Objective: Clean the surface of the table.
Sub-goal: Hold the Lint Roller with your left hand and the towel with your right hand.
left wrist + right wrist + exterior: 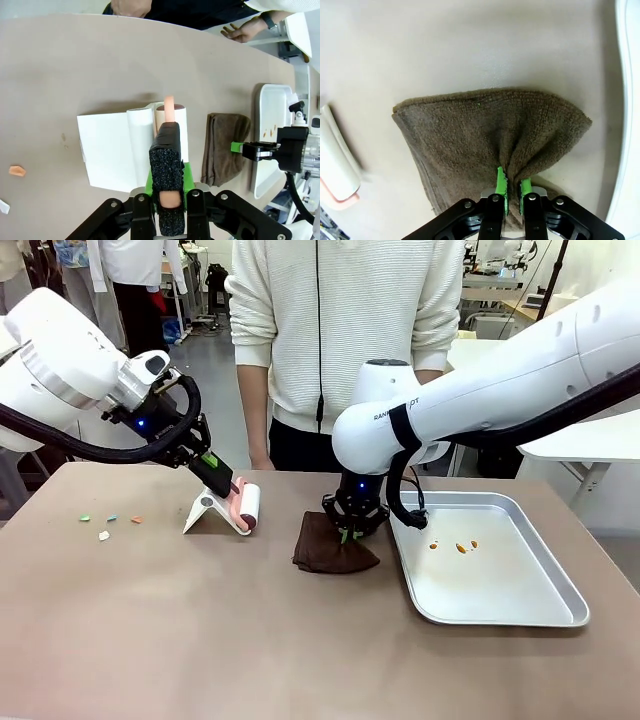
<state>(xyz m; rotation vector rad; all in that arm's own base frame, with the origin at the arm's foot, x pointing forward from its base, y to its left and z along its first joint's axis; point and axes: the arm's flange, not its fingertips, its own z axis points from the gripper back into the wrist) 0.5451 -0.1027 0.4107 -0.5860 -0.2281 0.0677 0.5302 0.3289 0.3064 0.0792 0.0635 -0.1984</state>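
Observation:
The brownish table point(200, 640) carries a few small coloured scraps point(110, 520) at its left; one orange scrap point(17, 171) lies close by in the left wrist view. My left gripper point(222, 485) is shut on the pink handle of a white lint roller point(248, 508), whose roll point(170, 117) rests against a white stand point(107, 150). My right gripper point(350, 532) points straight down, shut on a bunched fold of a brown cloth point(330, 548) lying on the table. In the right wrist view the green pads point(501, 185) pinch the cloth point(485, 135).
A metal tray point(540, 615) with a few orange crumbs point(460, 547) lies right of the cloth. A person point(340, 330) stands at the far edge, with a hand point(245, 31) resting near the table. The front half of the table is bare.

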